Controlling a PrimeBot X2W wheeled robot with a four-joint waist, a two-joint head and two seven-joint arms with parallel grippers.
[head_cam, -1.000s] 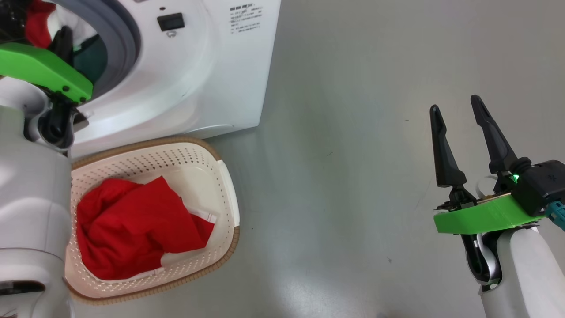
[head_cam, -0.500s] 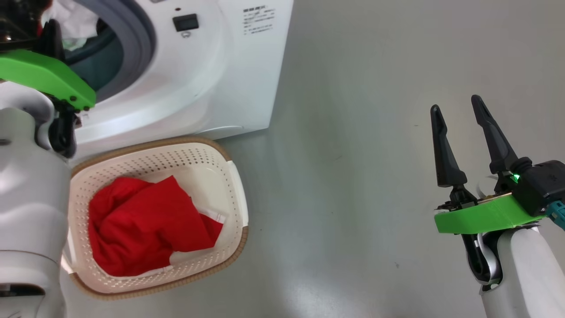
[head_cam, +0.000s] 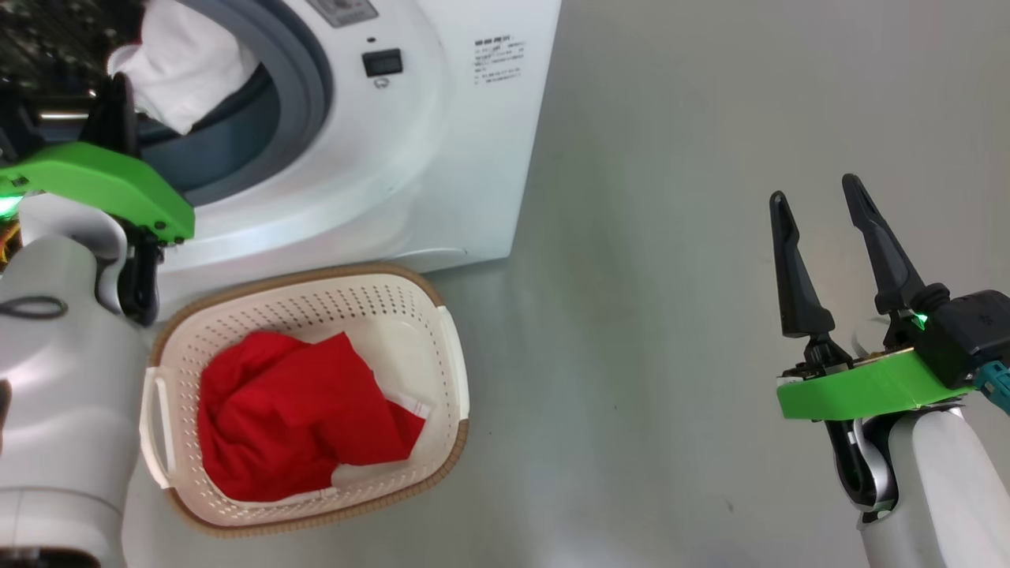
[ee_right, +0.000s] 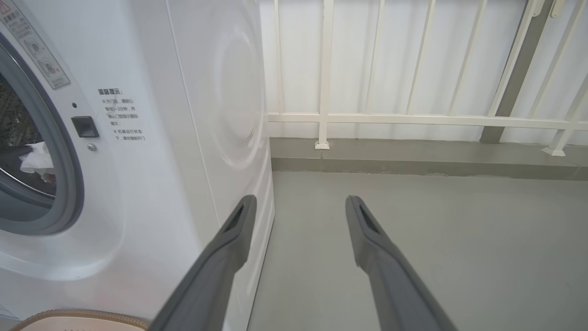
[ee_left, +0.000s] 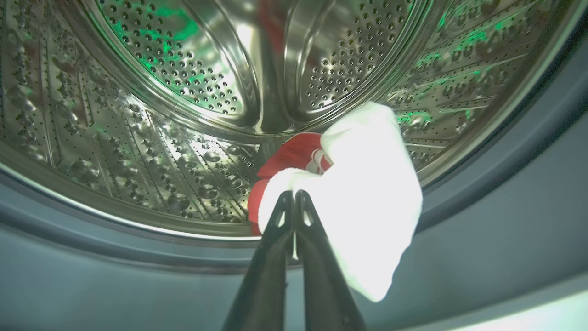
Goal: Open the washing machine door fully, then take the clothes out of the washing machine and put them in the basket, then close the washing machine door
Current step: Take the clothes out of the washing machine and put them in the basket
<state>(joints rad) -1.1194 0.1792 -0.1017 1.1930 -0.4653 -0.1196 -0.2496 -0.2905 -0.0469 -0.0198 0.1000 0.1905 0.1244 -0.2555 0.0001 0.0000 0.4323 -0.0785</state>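
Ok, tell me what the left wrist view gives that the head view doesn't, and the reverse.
Left wrist view adds: the left gripper pinched shut on the white garment, with a red piece behind it in the drum. Head view adds: the basket holding a red garment, and the right gripper open above the floor. Shared: the white garment at the washing machine mouth and the grey rubber ring.

Washing machine (head_cam: 442,158) open, basket (head_cam: 316,274) just before it.
A white piece (ee_left: 367,202) hangs at the drum (ee_left: 183,59) mouth with red cloth (ee_left: 294,154) behind; a red garment (head_cam: 292,410) lies crumpled in the basket.
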